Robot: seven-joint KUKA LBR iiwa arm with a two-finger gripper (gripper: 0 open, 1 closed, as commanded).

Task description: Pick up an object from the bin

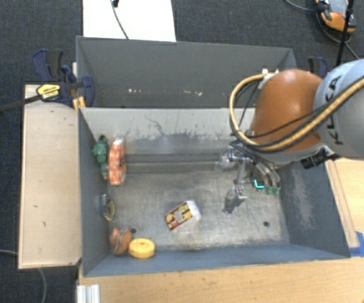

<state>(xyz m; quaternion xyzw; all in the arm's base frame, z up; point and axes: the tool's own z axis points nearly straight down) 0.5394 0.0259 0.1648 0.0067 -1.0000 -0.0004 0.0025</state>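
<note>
Bin (182,74), grey metal, a few loose things inside, most of them along the left wall. Far left: green lumpy thing (99,151) against the wall, touching an orange-and-white wrapped packet (117,161) that lies lengthwise just to its right. Nearer, same wall: small dark thing (108,207), too small to identify. Near-left corner: orange-brown lump (120,238) with a yellow disc (141,248) touching its right side, the disc lying flat.

Centre of the floor, towards the near wall: small flat packet (182,215), red and yellow print with a white end, lying tilted and alone. It is the closest thing to the jaws and is apart from them.

Right of centre: arm (352,106) enters from the right, orange cover (286,109) at the wrist, yellow-and-black cable (245,93) looped around it. Jaws point down over bare, scuffed floor to the right of the small flat packet, well apart from the left-wall group. Nothing visible between them. Cannot tell whether they are apart or together.
</note>
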